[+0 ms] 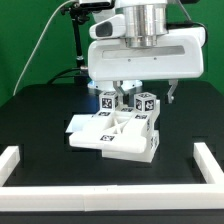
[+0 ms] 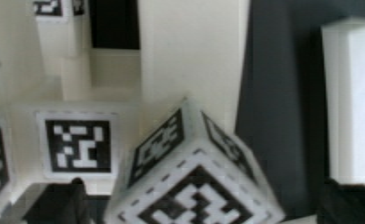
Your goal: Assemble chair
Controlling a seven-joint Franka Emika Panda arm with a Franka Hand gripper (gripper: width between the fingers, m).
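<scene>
i see table (image 1: 40, 120) black, white border rail (image 1: 20, 160) at edge | chair (image 1: 115, 135) part-built, mid-table, tagged posts upright, under arm | gripper (image 1: 128, 98) jaws spread wide, straddling one post, holding nothing; wrist view: tags close-up

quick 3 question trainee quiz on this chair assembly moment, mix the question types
1. True or false: the gripper hangs directly over the white chair parts.
2. Multiple choice: what do the upright posts carry on their faces? A) red stickers B) black-and-white square tags C) nothing
3. Fill in: the low white border rail lies on a ____ table.

Key
1. True. The gripper sits just above the cluster, fingers around one of the tagged posts.
2. B. The wrist view shows the tags close up.
3. Black.
</scene>
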